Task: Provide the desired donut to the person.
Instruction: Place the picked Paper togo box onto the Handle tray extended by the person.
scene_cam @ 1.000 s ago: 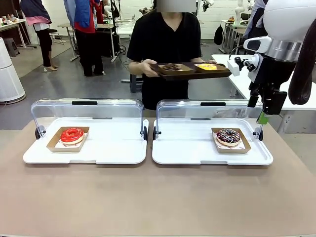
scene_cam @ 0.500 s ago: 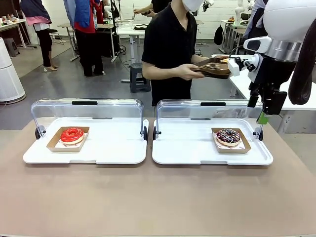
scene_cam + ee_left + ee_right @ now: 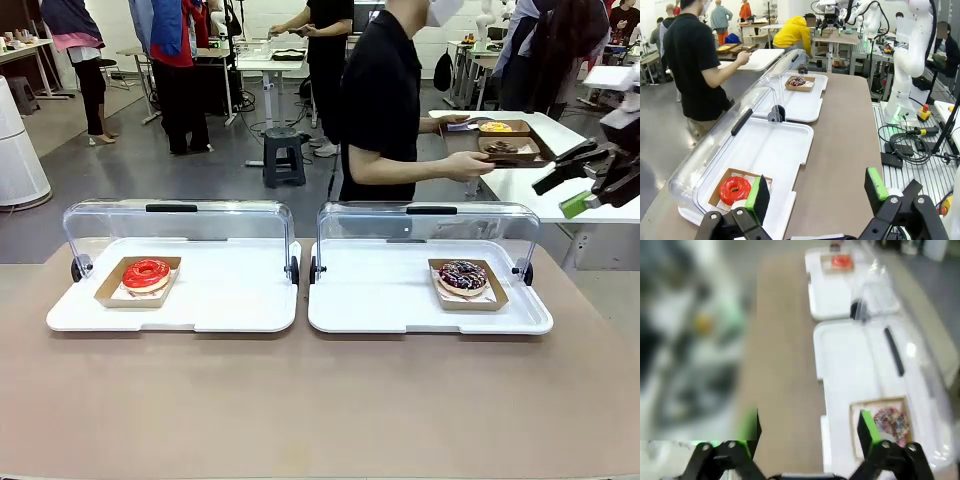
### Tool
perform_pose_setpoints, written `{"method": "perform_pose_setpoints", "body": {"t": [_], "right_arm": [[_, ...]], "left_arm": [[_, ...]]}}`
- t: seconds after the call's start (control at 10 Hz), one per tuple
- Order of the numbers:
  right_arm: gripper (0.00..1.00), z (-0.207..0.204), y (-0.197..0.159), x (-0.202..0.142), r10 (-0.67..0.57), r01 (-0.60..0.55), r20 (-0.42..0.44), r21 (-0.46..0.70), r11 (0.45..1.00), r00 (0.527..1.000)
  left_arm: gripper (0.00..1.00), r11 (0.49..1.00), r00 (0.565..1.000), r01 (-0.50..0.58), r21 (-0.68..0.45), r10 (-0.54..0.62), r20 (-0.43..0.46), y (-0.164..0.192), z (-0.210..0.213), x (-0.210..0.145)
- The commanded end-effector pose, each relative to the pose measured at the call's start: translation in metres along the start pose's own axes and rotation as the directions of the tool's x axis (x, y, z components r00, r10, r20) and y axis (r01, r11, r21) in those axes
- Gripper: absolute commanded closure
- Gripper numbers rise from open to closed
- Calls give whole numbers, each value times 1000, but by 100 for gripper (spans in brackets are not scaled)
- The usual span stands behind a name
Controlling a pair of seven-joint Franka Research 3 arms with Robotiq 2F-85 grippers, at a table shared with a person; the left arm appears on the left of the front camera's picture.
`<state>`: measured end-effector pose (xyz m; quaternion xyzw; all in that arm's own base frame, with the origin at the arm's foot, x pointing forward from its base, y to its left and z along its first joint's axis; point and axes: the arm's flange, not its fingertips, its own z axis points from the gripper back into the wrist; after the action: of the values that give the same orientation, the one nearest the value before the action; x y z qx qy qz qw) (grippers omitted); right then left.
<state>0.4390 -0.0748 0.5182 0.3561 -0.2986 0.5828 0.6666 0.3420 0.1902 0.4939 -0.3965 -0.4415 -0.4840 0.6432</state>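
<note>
A red-glazed donut (image 3: 147,273) lies in a cardboard boat on the left white tray (image 3: 230,300). On the right white tray (image 3: 380,295) sits a chocolate donut with sprinkles (image 3: 462,276), also in a boat. The person (image 3: 385,100) in black stands turned to the picture's right, holding a brown serving tray (image 3: 505,150) with two donuts. My right gripper (image 3: 562,188) hangs open and tilted at the right edge, above and right of the sprinkled donut (image 3: 890,420). In the left wrist view my left gripper (image 3: 817,192) is open above the table beside the red donut (image 3: 735,190).
Each tray's clear lid (image 3: 180,220) stands hinged open along the far side. A white side table (image 3: 520,185) lies far right behind the brown table (image 3: 320,400). A stool (image 3: 283,150) and other people stand farther back.
The person has turned from facing me to the picture's right, carrying the brown tray over the side table. My right arm has swung out to the right edge, its gripper tilting sideways.
</note>
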Motion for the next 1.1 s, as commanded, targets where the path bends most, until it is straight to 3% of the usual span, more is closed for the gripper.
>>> {"method": "perform_pose_setpoints", "body": {"t": [0.0,0.1,0.2,0.4,0.6,0.9,1.0], "right_arm": [[0,7,-16,-26,-88,83,310,31,996,947],[0,17,-18,-38,-115,98,405,61,993,907],[0,24,-15,-49,-125,111,413,58,992,902],[0,34,-9,-57,-121,106,399,60,993,909],[0,48,0,-70,-77,96,303,-48,994,950],[0,56,1,-72,-52,82,299,-89,993,953],[0,59,0,-73,-95,115,325,-43,992,941]], "left_arm": [[0,1000,1000,15,2,-15,21,-1,1,1],[0,1000,1000,15,2,-15,21,-1,1,1],[0,1000,1000,15,2,-15,21,-1,1,1],[0,1000,1000,15,2,-15,21,-1,1,1],[0,1000,1000,15,2,-15,21,-1,1,1],[0,1000,1000,15,2,-15,21,-1,1,1],[0,1000,1000,15,2,-15,21,-1,1,1]]}}
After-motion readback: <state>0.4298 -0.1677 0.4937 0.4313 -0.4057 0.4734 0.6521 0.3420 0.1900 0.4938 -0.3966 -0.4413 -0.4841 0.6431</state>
